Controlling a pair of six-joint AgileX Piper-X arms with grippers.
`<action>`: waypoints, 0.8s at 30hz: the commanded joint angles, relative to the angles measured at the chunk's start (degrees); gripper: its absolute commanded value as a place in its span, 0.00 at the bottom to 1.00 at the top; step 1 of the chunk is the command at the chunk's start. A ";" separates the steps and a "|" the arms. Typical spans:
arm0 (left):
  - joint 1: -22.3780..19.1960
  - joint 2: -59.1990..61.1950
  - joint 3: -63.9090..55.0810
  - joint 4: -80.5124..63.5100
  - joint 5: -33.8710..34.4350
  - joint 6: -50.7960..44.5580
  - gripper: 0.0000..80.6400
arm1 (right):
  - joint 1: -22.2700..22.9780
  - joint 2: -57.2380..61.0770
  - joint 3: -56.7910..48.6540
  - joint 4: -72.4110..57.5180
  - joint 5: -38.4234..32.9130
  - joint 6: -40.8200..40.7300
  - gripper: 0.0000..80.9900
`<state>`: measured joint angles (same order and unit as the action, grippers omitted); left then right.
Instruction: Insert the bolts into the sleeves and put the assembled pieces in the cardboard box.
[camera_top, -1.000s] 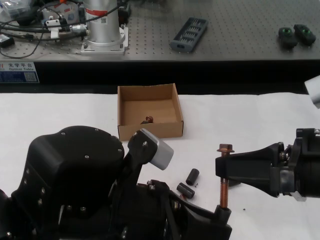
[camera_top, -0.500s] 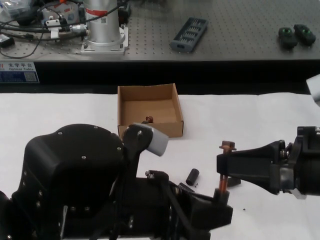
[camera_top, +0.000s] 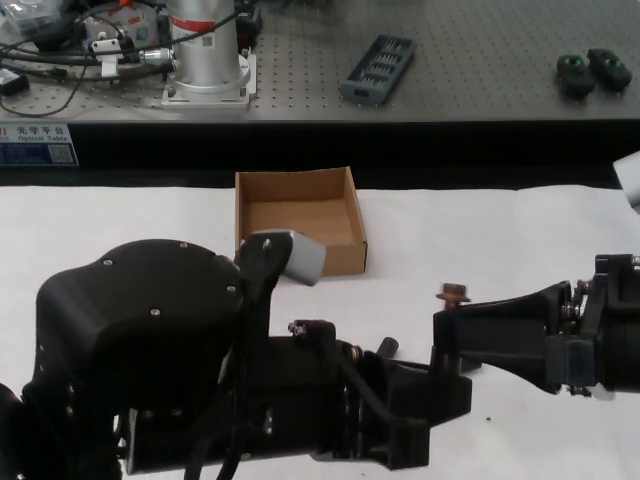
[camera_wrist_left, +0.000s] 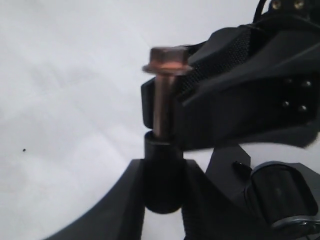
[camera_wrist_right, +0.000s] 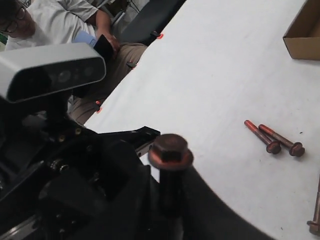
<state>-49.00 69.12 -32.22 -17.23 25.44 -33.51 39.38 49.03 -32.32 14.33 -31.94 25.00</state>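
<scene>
1. Opening the right gripper around the shank of the upright copper-coloured bolt (camera_wrist_left: 162, 97), head up, tip well down inside the black sleeve (camera_wrist_left: 162, 172).
2. Clamping that sleeve in the left gripper (camera_wrist_left: 163, 195), fingers (camera_wrist_left: 125, 200) closed on its two sides, directly under the bolt, nearer than the cardboard box (camera_top: 300, 225) and to its right.
3. Judging the bolt as stiff, smooth metal, light for these arms but apt to slide between pads; favouring a hold high on the shank, just below the flanged head, leaving the lower length free to go in.
4. Reckoning the sleeve a short rigid tube, liable to roll when loose; holding it across its sides, mouth up and unblocked.
5. Spotting spare bolts (camera_wrist_right: 272, 139) lying on the white sheet (camera_top: 500, 230), and one more loose sleeve (camera_top: 387, 346) peeking out beside the left arm (camera_top: 150, 350).
6. Working over a flat, matt covering, probably offering round parts little grip; looking farther back at a perforated metal table (camera_top: 480, 60) carrying a metal post (camera_top: 205, 45), cables (camera_top: 60, 50) and a dark bit case (camera_top: 378, 66).
</scene>
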 joint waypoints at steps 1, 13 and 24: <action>0.34 -0.11 -0.65 -5.64 -5.87 -1.80 0.01 | 0.01 -0.38 0.16 2.70 -2.27 -0.34 0.54; 7.34 -0.11 -1.01 -17.12 -18.23 -3.85 0.01 | -2.75 -3.95 -0.07 11.48 4.66 -0.60 0.35; 19.73 4.50 -6.93 -3.72 -3.85 7.82 0.01 | -2.75 -4.07 0.15 16.21 5.33 -0.60 0.00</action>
<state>-30.53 72.79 -36.76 -24.22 18.70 -30.33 37.05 45.50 -32.19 29.95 -26.36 24.84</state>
